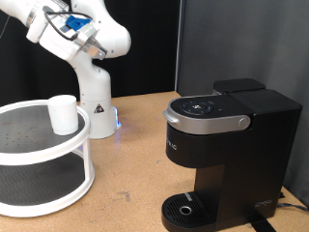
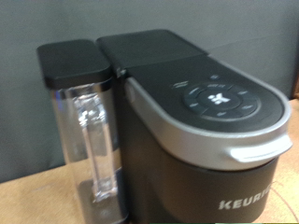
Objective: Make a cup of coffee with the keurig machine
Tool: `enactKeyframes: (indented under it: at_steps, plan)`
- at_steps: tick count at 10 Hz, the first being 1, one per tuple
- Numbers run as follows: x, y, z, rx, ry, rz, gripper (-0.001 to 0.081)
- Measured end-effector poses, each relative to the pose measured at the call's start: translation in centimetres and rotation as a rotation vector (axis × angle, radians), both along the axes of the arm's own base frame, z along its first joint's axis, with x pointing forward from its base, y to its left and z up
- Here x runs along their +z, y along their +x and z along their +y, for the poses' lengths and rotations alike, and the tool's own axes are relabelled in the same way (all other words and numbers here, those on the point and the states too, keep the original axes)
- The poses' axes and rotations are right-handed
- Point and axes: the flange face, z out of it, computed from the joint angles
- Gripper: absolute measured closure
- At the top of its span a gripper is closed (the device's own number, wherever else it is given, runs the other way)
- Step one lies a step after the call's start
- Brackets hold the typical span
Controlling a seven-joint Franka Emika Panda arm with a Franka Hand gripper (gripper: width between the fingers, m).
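Note:
The black keurig machine (image 1: 220, 150) stands at the exterior view's right on the wooden table, lid shut, silver-grey handle forward, its round drip tray (image 1: 183, 208) bare. It fills the wrist view (image 2: 196, 121), with its clear water tank (image 2: 86, 140) beside it. The small white cup (image 1: 63, 114) stands upright on the top tier of a white round stand (image 1: 39, 145) at the exterior view's left. The arm is raised at the top left of the exterior view; its gripper does not show in the wrist view.
The white robot base (image 1: 95, 101) stands behind the stand, with a blue light at its foot. Bare wooden tabletop (image 1: 130, 169) lies between the stand and the machine. A black curtain hangs behind.

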Motion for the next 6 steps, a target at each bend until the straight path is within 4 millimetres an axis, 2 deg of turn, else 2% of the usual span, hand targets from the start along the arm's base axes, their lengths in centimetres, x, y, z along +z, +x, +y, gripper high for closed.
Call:
enactKeyframes:
  at_steps: [2,4,6]
  plan:
    - [0.8,-2.4,-1.1,0.090,0.016,0.031,0.0806]
    - [1.7,-5.2,-2.6,0.185,0.045,0.146,0.0806]
    - [2.8,-7.2,-4.4,0.134,0.071,0.255,0.0806]
